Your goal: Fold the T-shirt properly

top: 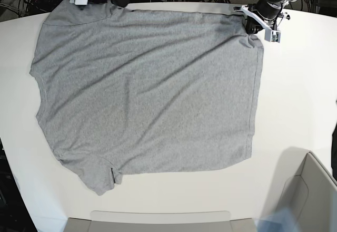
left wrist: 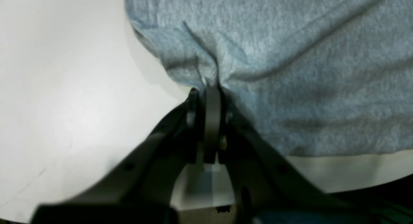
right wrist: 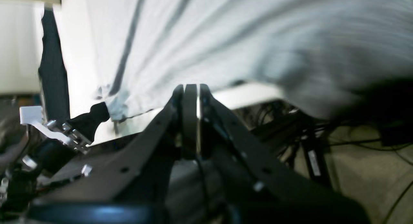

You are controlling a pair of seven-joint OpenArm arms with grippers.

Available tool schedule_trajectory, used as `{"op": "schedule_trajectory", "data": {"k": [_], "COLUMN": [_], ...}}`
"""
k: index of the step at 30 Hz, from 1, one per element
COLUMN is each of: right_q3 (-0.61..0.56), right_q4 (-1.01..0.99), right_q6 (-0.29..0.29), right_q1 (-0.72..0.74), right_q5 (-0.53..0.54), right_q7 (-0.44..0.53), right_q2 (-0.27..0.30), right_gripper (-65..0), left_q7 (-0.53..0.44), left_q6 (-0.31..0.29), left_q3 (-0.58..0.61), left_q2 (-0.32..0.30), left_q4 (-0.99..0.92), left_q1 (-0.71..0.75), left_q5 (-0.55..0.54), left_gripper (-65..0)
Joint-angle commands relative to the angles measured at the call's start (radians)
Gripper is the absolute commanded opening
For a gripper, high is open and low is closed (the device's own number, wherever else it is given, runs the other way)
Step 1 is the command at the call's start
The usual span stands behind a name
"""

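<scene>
Left end effector (left wrist: 206, 95) pinches a T-shirt (top: 147, 89) corner near the hem; right end effector (right wrist: 190, 88) is pressed together on nothing, above the far edge's other corner. Shirt lies spread on the white bench (top: 305, 95), far edge held only by the left grip, likely for flattening before folding.

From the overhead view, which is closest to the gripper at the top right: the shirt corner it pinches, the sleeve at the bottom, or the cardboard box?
Measured from the left gripper:
1. T-shirt corner, pinched in it at top right.
2. Cardboard box, bottom right corner.
3. Sleeve, bottom left, farthest.
</scene>
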Motion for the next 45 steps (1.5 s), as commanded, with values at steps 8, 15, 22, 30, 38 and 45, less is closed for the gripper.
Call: {"op": "schedule_trajectory", "data": {"k": [8, 15, 22, 30, 38, 45], "right_q3": [-0.107, -0.304, -0.366, -0.357, -0.349, -0.352], "right_q4": [0.016, -0.021, -0.067, -0.085, -0.191, -0.230], "right_q6": [0.022, 0.021, 0.021, 0.021, 0.022, 0.032], "right_q1": [-0.088, -0.091, -0.085, -0.084, -0.015, 0.059], "right_q5": [-0.004, 0.003, 0.092, 0.103, 0.269, 0.292], "right_q7": [0.284, 0.645, 0.736, 0.736, 0.734, 0.729], "right_q2": [0.196, 0.370, 0.434, 0.437, 0.443, 0.480], "right_gripper": [-38.8, -39.6, -39.6, -39.6, -39.6, -39.6], "left_q7": [0.015, 0.015, 0.015, 0.015, 0.015, 0.017], "left_q6": [0.000, 0.000, 0.000, -0.002, -0.002, -0.002], "left_q3": [0.003, 0.003, 0.003, 0.003, 0.003, 0.003], "left_q2": [-0.004, -0.004, -0.003, 0.001, 0.001, 0.001], "left_q4": [-0.028, -0.028, -0.028, -0.029, -0.029, -0.029], "left_q1": [0.003, 0.003, 0.000, -0.026, -0.026, -0.026], "left_q5": [0.006, 0.006, 0.061, 0.136, 0.133, 0.133], "left_gripper": [-65.0, -65.0, -65.0, -65.0, -65.0, -65.0]}}
